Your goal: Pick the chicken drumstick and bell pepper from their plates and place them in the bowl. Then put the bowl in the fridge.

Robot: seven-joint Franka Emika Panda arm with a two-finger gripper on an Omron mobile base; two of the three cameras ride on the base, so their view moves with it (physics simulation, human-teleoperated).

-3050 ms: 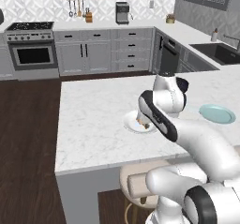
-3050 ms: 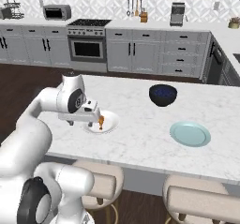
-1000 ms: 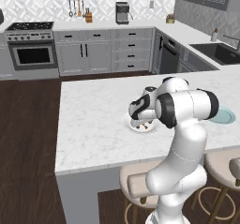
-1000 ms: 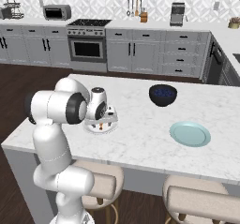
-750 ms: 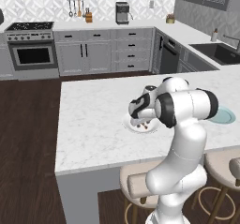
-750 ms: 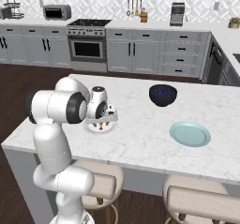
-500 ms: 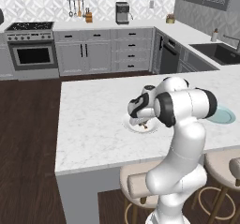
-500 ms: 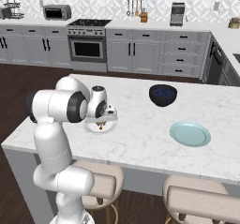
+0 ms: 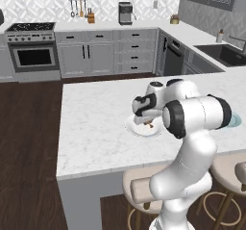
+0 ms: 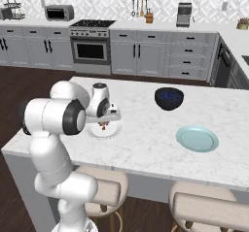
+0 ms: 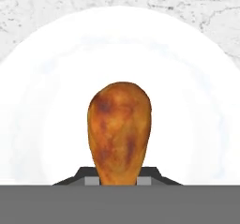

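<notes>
Tool (image 11: 118,181) now slightly higher, clamped on chicken drumstick (image 11: 119,131), long axis along the fingers, over white plate (image 11: 197,101).

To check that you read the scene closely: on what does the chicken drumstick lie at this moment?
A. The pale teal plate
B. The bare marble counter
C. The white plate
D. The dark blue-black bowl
C: in the hand view the chicken drumstick lies on the white plate, directly ahead of the gripper; the teal plate lies bare farther along the counter.
</notes>
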